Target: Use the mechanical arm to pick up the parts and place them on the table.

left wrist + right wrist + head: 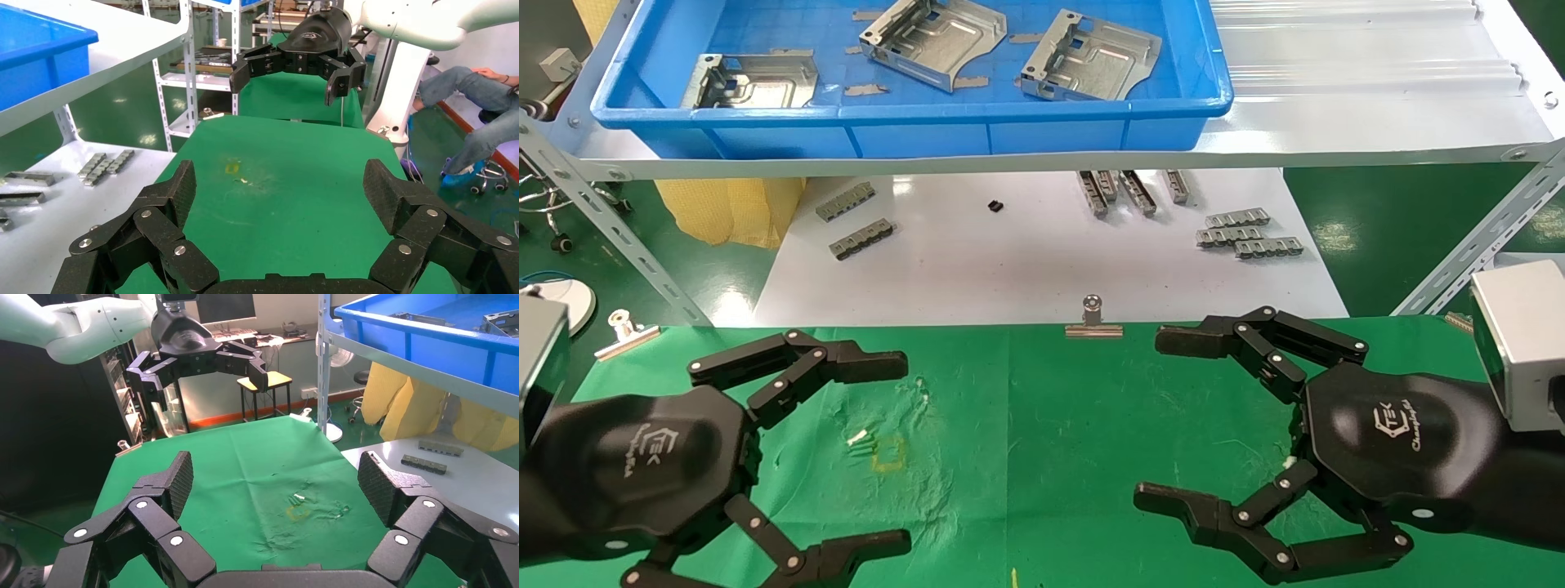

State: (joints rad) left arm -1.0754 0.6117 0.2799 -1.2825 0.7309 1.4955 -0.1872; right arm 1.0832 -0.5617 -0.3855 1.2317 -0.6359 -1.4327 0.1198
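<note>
Stamped metal parts in the blue tray, both grippers empty over the green table

Three silvery sheet-metal parts are seen lying in the blue plastic tray (911, 135) on the upper shelf: one part (752, 82) at the robot's left, one (936, 37) in the middle, tilted, and one (1087, 57) toward the right. All three are kept well apart from both grippers.

The left gripper (903, 453) is held above the green-clothed table (1042, 425) on the left side, its two link fingers spread wide with nothing between them. The right gripper (1152, 420) is held opposite, over the right side of the cloth, fingers likewise spread wide and empty. The two grippers face one another across the table; each is seen in the other's wrist view, raised above the cloth.

A faint yellow mark (888, 452) is noted on the wrinkled cloth near the left gripper. A silver binder clip (1093, 320) is fixed at the far edge of the cloth, another (625, 331) at its far left corner. Small grey ribbed strips (1246, 233) are laid out on the white sheet (1009, 261) beneath the shelf.
</note>
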